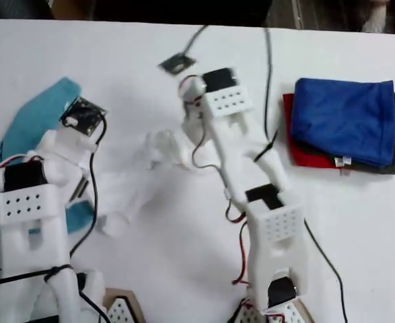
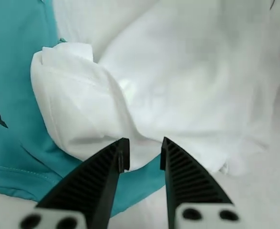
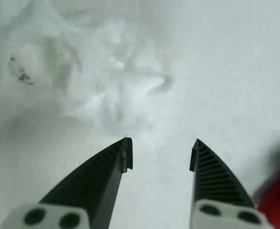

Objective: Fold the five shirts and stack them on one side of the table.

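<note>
While a folded stack topped by a blue cotton shirt lies at the table's right, the crumpled white cloth shirt sits mid-table, overlapping a teal shirt. The left gripper stands narrowly parted at its edge and the right gripper wider, both empty. Flattening it probably calls for pinching two corners.

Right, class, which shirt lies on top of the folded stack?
The blue shirt. It covers the red shirt and a dark shirt, whose edges peek out beneath; the white shirt and teal shirt lie unfolded apart.
</note>
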Available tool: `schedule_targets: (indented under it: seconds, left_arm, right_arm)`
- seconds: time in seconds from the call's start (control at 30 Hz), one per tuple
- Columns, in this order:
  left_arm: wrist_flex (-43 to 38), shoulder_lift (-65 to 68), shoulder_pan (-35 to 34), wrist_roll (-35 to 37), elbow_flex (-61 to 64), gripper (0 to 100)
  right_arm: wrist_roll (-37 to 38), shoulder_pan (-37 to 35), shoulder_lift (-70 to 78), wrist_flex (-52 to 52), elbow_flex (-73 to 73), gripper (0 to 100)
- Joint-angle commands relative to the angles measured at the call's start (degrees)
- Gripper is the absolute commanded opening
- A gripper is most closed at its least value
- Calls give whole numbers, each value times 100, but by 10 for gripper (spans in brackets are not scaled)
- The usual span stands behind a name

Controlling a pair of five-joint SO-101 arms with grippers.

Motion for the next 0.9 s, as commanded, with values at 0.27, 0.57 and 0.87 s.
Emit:
schedule_targets:
  seconds: [0.27,0.57,0.87]
  left_arm:
    - [-79,-35,695,615,-251,135]
    - [-316,-35,695,589,242,135]
    - [-642,-44,712,615,532,135]
  right_arm:
    - [-396,4,1358,-40,-149,210]
    - [-360,-268,927,-31,-105,209]
    - [-352,-277,1666,-110,-149,178]
